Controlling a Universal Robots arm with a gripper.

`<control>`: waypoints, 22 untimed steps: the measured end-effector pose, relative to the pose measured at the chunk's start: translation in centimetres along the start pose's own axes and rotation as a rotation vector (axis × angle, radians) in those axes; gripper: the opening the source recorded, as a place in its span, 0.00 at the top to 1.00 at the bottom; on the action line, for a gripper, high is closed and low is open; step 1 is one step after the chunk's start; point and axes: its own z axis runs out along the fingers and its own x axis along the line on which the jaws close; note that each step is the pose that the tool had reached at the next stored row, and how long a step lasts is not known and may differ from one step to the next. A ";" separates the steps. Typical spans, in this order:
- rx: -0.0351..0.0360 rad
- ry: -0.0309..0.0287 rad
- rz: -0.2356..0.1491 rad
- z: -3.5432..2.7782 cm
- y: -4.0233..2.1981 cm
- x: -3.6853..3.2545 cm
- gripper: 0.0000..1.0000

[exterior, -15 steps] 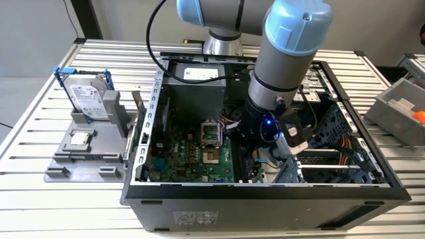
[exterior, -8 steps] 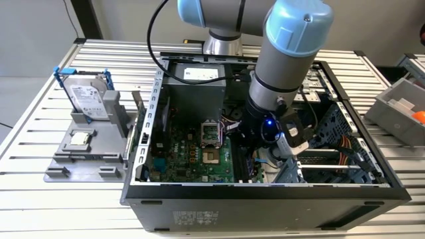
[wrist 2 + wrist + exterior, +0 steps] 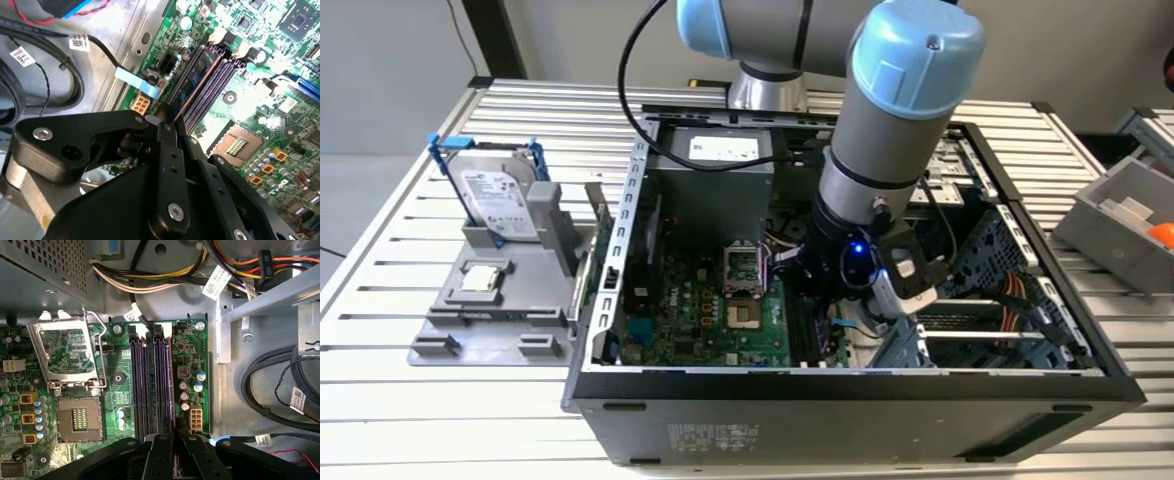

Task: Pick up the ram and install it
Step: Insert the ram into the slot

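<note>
The ram (image 3: pixel 196 82) is a thin green-blue stick seen edge-on, held upright over the black memory slots (image 3: pixel 220 75) of the green motherboard. My gripper (image 3: pixel 167 127) is shut on the stick's near end, with its lower edge at or in one of the slots. In the first wrist view my gripper (image 3: pixel 172 437) hangs over the near end of the slots (image 3: pixel 150 385), on their side nearest the board's edge. The exterior view has my gripper (image 3: pixel 847 305) deep inside the open computer case (image 3: pixel 854 385), over the motherboard (image 3: pixel 700 320).
The open processor socket (image 3: pixel 80 415) and its raised metal frame (image 3: pixel 67 352) lie beside the slots. Black cables (image 3: pixel 270 390) and a wire bundle (image 3: pixel 165 277) run close by. Outside the case, a grey holder (image 3: pixel 454 345) carries a hard drive (image 3: pixel 500 185) and a processor chip (image 3: pixel 483 278).
</note>
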 end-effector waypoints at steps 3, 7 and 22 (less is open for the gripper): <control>-0.0004 0.0001 0.007 0.00 0.00 0.00 1.00; -0.0004 0.0002 0.016 -0.03 0.00 0.00 1.00; -0.0011 0.0006 0.039 0.22 -0.01 0.01 1.00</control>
